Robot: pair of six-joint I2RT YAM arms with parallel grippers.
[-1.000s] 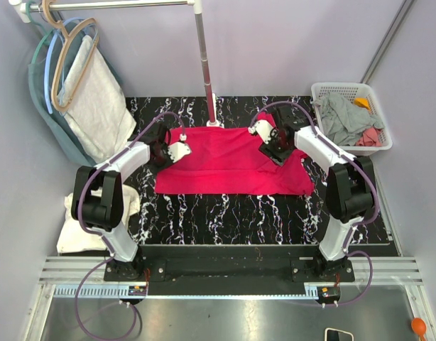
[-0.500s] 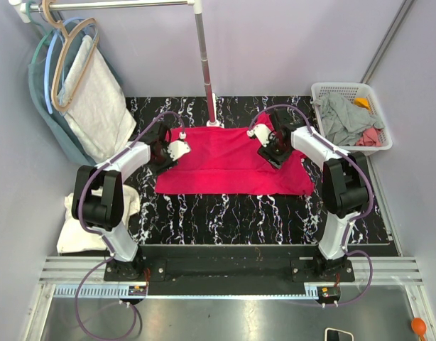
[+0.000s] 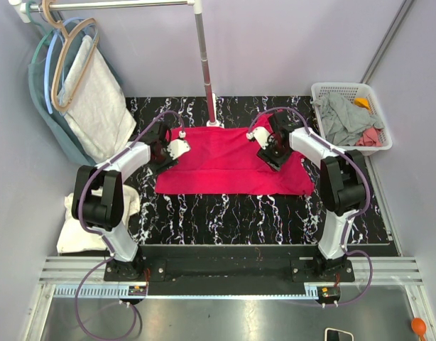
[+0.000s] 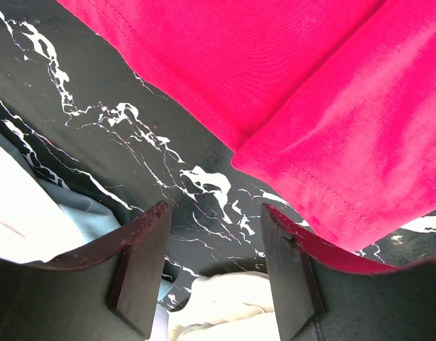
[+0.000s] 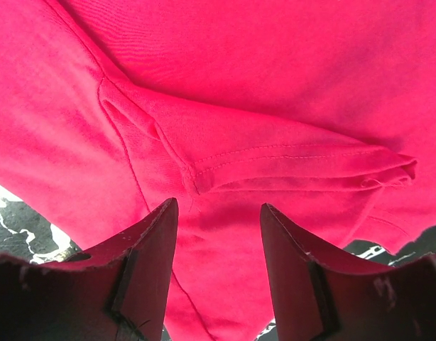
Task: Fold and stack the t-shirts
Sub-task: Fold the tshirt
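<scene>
Black marble table (image 3: 225, 213), metal rack pole (image 3: 203, 64), hangers (image 3: 56, 85), white basket (image 3: 342, 87), phone (image 3: 339, 334)

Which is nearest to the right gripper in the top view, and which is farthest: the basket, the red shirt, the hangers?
1. Red shirt, directly under the right gripper.
2. Basket, to its right.
3. Hangers, far left.

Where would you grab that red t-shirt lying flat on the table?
Probably the folded sleeve hem of the red t-shirt, from above: the shirt lies flat, and that doubled, stitched edge forms a raised ridge to pinch. The right tool hangs open right over it.
</scene>
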